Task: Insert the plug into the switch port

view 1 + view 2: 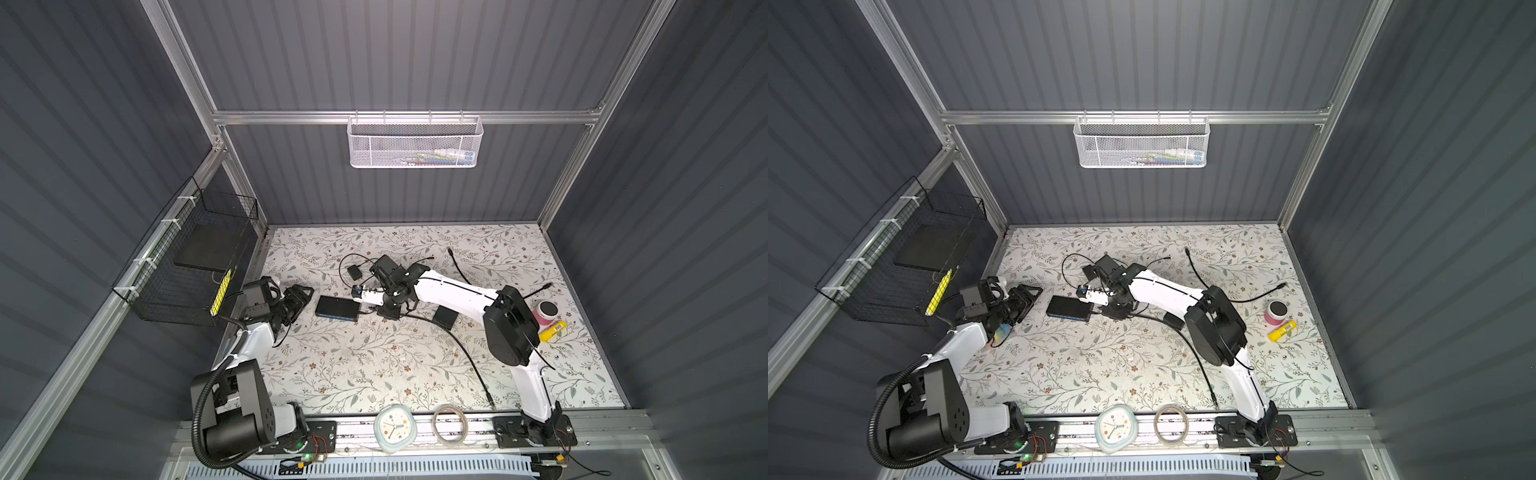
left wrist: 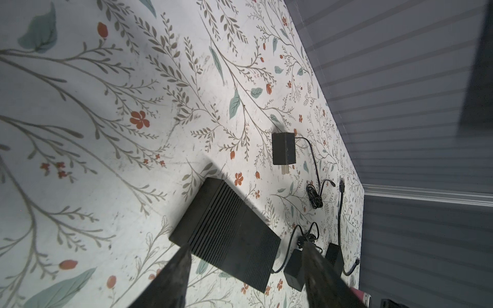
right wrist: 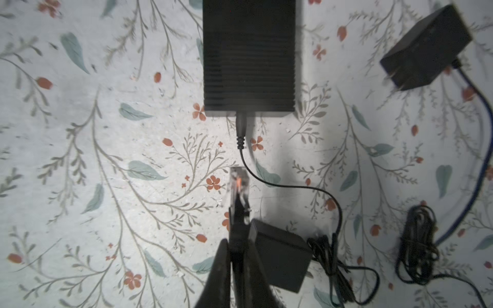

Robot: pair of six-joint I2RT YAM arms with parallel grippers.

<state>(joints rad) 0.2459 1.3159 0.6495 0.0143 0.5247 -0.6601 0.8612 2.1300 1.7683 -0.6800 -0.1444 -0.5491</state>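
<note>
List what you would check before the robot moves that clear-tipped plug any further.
1. Right hand shut on the clear-tipped plug: ok.
2. Plug tip short of the black box, with a gap between them: ok.
3. Plug faces the long side with the blue strip: not ok. It points at the short edge, where a power lead sits plugged in.
4. Left hand open and empty, beside the box: ok.
5. A free socket is in sight: cannot tell. No view shows the sockets.
</note>
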